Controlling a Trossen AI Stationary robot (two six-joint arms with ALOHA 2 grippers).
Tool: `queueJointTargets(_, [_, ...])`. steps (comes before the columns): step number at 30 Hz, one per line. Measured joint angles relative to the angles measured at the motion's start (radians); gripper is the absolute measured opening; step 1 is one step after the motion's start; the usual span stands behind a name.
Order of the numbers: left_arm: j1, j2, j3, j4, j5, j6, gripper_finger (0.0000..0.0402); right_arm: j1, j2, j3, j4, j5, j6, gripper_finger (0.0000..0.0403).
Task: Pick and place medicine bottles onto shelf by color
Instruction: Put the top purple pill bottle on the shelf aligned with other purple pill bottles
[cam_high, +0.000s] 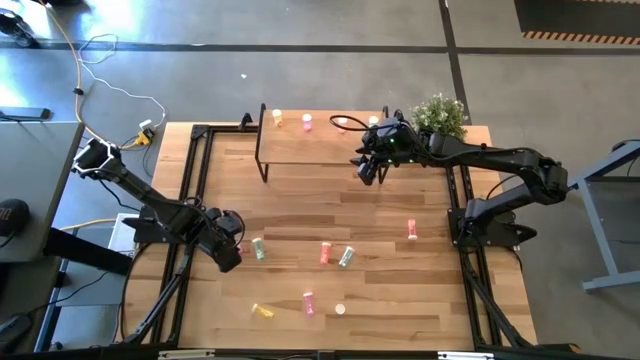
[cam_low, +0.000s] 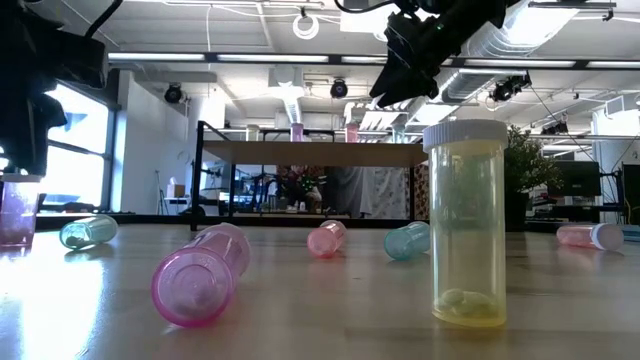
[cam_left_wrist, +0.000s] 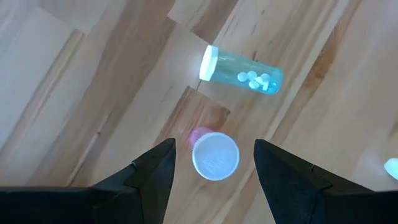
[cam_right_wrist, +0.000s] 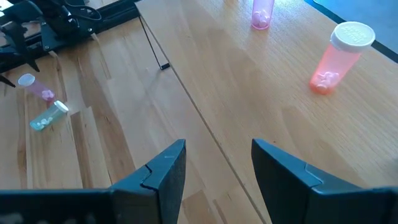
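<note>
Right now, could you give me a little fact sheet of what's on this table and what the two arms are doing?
Left gripper: open, above an upright pink white-capped bottle
Beside it: pale green bottle lying on the wood-plank tabletop
Right gripper: open, over the small raised light-wood shelf
On shelf: four bottles, including a red-orange bottle
Loose on tabletop: several more bottles

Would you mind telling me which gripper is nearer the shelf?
Right. The right gripper hovers at the right end of the shelf; the left gripper is far off over the table's left side.
</note>
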Motion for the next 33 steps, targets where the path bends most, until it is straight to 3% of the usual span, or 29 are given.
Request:
queueJointTargets(15, [0.000,0.000,-0.055,0.051,0.003,-0.030,0.0198,0.000,0.000,0.000,0.000,0.000,0.004,0.0174])
queueJointTargets(27, [0.003,0.067,-0.055,0.087,0.028,-0.023,0.0111,0.000,0.000,0.000,0.001,0.000,0.004,0.0174])
queueJointTargets(33, [0.003,0.068,-0.055,0.122,0.035,-0.026,0.0105,0.000,0.000,0.000,0.001,0.000,0.004,0.0174])
